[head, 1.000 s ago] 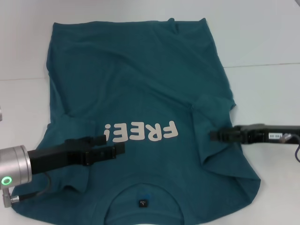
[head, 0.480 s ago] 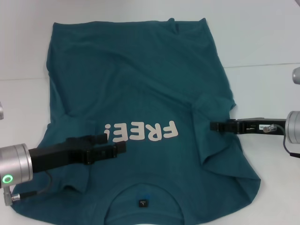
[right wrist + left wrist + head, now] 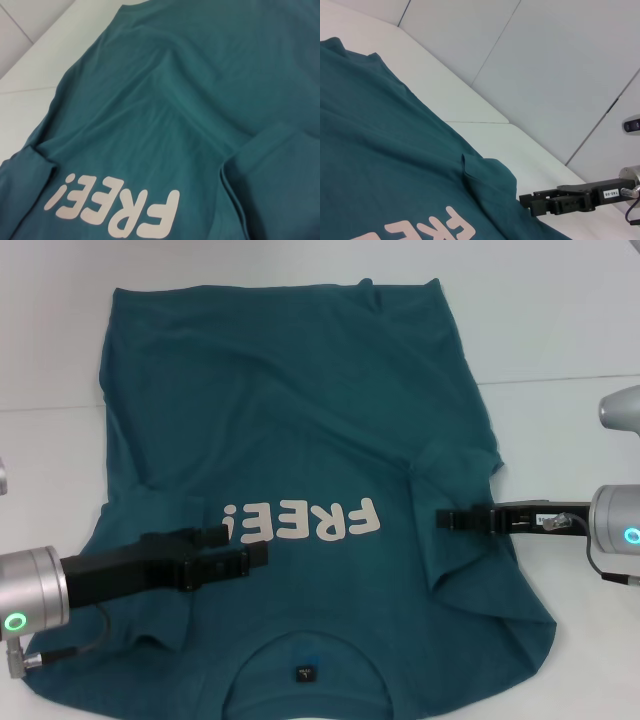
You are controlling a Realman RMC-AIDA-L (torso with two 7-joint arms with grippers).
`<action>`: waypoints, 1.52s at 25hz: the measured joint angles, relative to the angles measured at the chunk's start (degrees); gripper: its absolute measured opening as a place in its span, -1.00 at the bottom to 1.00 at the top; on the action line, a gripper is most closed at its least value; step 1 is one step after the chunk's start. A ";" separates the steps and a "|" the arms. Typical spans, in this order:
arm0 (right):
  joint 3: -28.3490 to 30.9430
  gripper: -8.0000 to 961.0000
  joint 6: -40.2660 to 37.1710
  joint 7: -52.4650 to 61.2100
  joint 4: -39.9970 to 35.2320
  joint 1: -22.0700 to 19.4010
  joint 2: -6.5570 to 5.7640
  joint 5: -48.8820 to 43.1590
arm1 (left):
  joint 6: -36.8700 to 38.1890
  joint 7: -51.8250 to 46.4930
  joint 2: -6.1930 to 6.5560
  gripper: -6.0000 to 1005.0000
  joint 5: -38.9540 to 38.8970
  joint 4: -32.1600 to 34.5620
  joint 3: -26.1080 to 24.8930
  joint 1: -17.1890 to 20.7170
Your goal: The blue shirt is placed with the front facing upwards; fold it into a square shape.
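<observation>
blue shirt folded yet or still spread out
Mostly spread: the blue shirt lies flat, print up, with only both sleeves turned inward onto the body. No square yet.

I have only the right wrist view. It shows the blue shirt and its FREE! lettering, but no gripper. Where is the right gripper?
Observer: The right gripper is at the folded-in right sleeve of the blue shirt, beside the FREE! lettering.
Operator: And the left one?
Observer: The left gripper is over the shirt's left side with its fingers apart, near the exclamation mark.
Operator: Where is the collar?
Observer: It is at the edge nearest the robot, and the neck label shows there.
</observation>
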 joint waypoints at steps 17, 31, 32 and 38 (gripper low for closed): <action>-1.26 0.60 -12.93 -2.75 0.41 2.68 0.48 5.24 | 0.03 0.17 0.08 0.76 0.22 0.00 -0.17 0.19; 2.80 0.61 -15.41 -9.09 -1.32 -1.75 -0.87 8.21 | 0.85 -0.45 0.40 0.76 0.63 0.99 -0.56 1.68; 2.97 0.61 -15.65 -9.84 -1.34 -1.95 -0.87 8.36 | 0.87 -0.53 0.42 0.76 0.63 1.19 -0.54 1.85; 4.10 0.70 -17.73 -13.32 -1.45 -2.97 -0.88 10.94 | 1.06 -1.83 0.48 0.76 0.64 4.29 -1.59 4.59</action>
